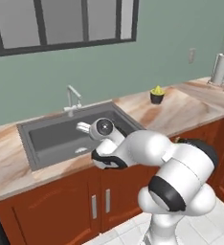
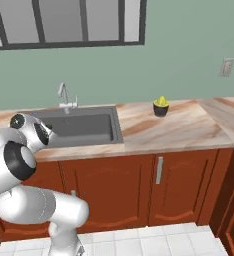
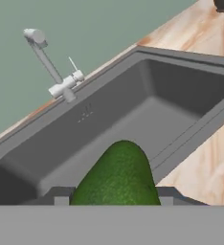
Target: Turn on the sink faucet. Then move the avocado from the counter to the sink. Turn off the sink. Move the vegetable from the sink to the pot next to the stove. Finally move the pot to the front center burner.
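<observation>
gripper [image 3: 113, 201]: fingers closed on the avocado [image 3: 117, 176], which sticks out beyond the tips | sink [image 3: 133, 119]: dark basin directly ahead of and below the fingers | sink faucet [image 3: 54, 72]: past the basin's far rim, well beyond the fingertips

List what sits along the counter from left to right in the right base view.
Faucet → sink → dark bowl with a yellow-green thing → wall outlet above the counter.
</observation>
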